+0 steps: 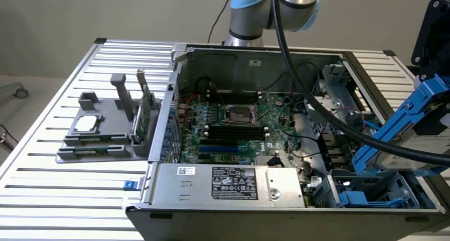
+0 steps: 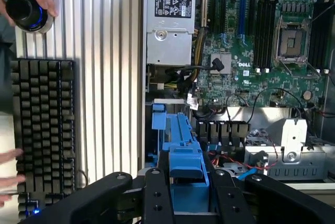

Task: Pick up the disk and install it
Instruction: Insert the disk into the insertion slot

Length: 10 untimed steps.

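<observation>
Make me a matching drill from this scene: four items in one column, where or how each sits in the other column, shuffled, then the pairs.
1 disk
2 green circuit card
3 silver chip
4 keyboard

A flat on the grey holder
B gripped in the pincer, tilted
C black, beside a person's hand
D upright in the grey holder

Pairs: 1-B, 2-D, 3-A, 4-C
</observation>
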Each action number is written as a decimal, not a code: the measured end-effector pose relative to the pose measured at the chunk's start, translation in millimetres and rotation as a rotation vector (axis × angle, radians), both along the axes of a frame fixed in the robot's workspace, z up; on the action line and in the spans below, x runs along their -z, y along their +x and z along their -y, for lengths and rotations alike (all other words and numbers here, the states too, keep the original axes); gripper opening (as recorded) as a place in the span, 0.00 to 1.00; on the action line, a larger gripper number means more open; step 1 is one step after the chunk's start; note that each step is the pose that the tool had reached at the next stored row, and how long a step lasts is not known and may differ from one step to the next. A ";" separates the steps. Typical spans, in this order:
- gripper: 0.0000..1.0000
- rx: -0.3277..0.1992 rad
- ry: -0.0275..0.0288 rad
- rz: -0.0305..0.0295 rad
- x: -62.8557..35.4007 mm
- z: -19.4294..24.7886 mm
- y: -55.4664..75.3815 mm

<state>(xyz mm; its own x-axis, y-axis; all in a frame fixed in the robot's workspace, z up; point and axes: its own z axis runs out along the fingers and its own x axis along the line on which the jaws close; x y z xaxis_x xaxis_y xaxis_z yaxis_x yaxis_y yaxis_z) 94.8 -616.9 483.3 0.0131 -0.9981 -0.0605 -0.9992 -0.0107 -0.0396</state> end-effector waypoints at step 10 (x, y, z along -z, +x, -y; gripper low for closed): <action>0.33 0.000 -0.0008 -0.0016 0.2 0.0 0.0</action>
